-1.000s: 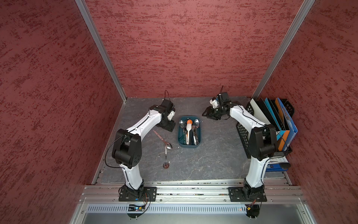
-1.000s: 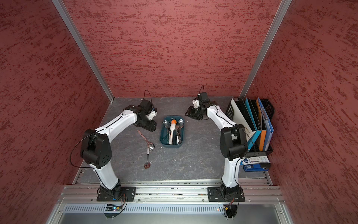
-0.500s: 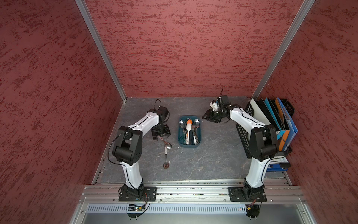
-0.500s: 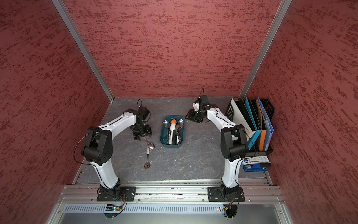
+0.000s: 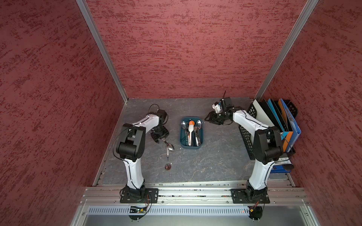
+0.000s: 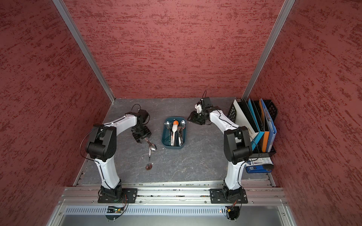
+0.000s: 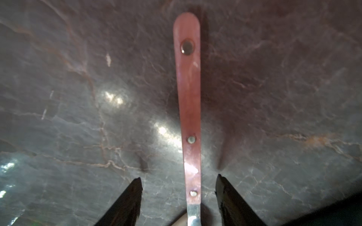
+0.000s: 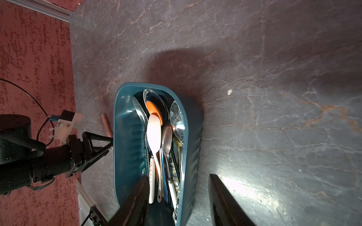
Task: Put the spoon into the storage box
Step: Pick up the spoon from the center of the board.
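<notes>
The left gripper [image 7: 178, 177] is open. It has one finger on each side of the spoon [image 7: 189, 94] handle, and there is a gap on both sides. Only the left wrist view shows those gaps. The spoon lies on the table [image 5: 221, 152] just beside the box [image 5: 191, 147]. In both top views there is lots of room around them. The right gripper [image 8: 177, 176] is open and holds nothing. It is near the box's back corner.

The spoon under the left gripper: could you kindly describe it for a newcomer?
On the grey table, left of the teal storage box, lie two spoons. It is the spoon under the left gripper, with a riveted reddish handle.
</notes>
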`<state>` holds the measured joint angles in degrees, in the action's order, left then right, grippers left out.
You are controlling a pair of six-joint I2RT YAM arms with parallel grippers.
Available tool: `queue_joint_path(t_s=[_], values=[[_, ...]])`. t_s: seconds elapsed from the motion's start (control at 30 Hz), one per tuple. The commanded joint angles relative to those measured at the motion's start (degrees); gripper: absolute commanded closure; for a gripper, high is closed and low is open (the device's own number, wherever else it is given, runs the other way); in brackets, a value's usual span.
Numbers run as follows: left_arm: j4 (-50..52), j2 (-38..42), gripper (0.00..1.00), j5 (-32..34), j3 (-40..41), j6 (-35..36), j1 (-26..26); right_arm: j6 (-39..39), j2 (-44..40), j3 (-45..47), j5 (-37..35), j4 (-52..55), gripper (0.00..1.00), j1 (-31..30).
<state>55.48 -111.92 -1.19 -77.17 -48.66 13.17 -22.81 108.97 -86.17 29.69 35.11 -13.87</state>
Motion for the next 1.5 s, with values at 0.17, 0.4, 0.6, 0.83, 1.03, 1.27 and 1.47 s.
queue_joint_path(t_s=[0.17, 0.4, 0.6, 0.83, 1.03, 1.27, 1.47], values=[[-3.54, -1.34, 0.52, 1.98, 1.14, -2.67, -0.48, 1.72, -0.57, -2.03, -0.22, 0.32, 0.50, 0.55], [-6.29, -1.90, 0.78, 2.50, 2.18, -2.88, -1.52, 1.27, 0.18, -3.21, 0.01, 1.26, 0.50, 0.51], [-8.42, -1.31, 0.90, 1.81, 2.36, -2.18, -2.18, 1.27, 0.02, -3.63, -0.51, 2.14, 0.50, 0.52], [-13.77, 4.21, 0.96, -1.11, 3.34, 2.41, -2.35, 1.97, -1.24, -2.73, 0.91, -0.11, 0.50, 0.47], [-12.22, 5.78, 0.99, -11.58, 0.24, 11.41, -4.37, 6.19, -3.61, 0.38, 3.71, -4.71, 0.51, 0.10], [-13.15, 7.60, 1.00, -30.73, -1.98, 16.02, -8.29, 16.93, -8.52, 7.83, 4.94, -14.96, 0.55, -2.46], [-9.15, 5.55, 1.00, -45.14, -7.31, 22.80, -8.12, 35.30, -11.29, 12.98, 4.72, -20.85, 0.57, -6.57]])
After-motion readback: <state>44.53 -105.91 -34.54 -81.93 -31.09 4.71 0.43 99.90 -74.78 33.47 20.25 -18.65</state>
